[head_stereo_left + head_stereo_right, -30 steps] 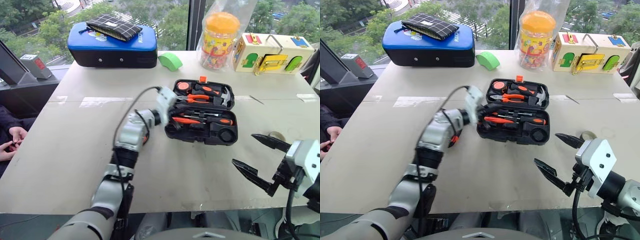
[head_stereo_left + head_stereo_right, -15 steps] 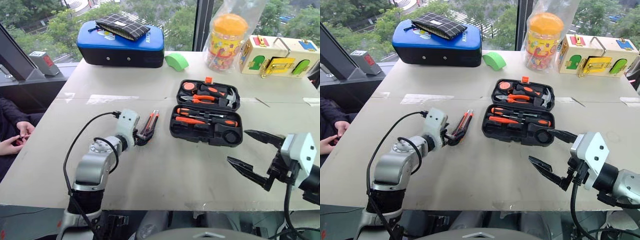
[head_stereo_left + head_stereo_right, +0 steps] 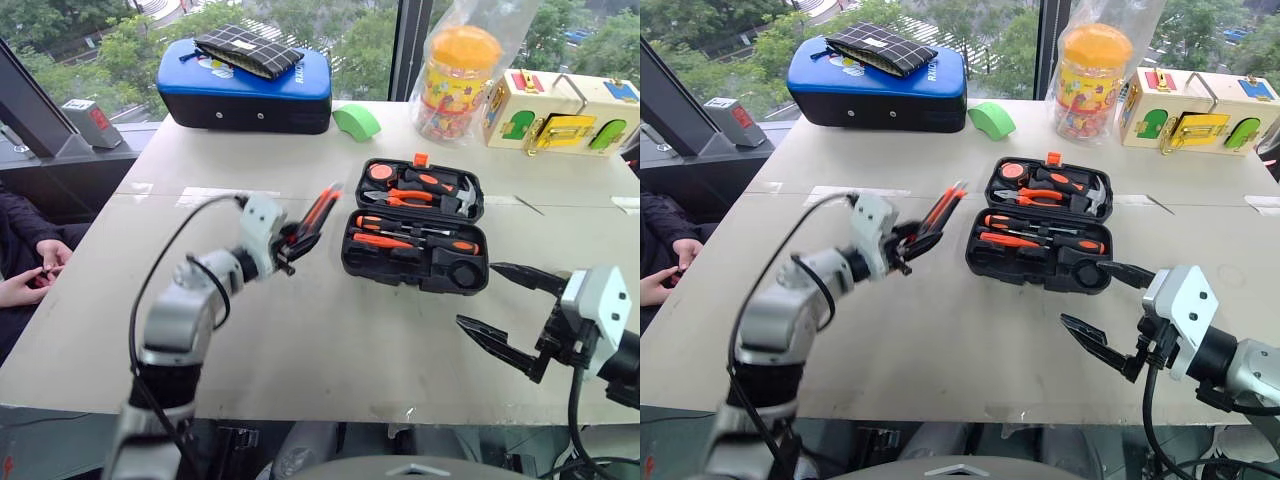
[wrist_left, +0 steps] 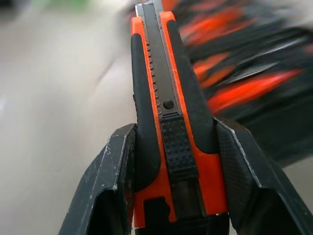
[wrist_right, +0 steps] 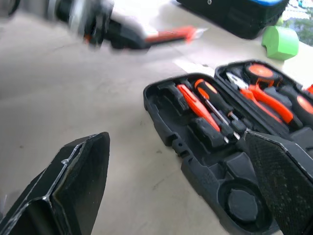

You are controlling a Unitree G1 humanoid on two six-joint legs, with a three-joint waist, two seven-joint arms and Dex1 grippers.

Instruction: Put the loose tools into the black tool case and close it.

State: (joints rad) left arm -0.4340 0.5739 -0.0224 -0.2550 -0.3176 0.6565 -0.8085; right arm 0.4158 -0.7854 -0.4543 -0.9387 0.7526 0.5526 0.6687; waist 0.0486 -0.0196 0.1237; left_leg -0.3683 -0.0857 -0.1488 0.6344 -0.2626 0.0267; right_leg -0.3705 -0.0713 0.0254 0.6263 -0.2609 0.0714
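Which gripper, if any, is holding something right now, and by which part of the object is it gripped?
The left gripper holds the orange-black utility knife by its rear handle end, one finger on each side, blade end pointing away. The right gripper is open and holds nothing.

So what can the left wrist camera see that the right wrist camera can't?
The left wrist view alone shows, close up, the left gripper clamped on the utility knife, with the knife's ridged slider. The right wrist view alone shows the right gripper wide open and holding nothing, and plainly the black tool case lying open with screwdrivers and pliers in it. Both share the knife and the table.
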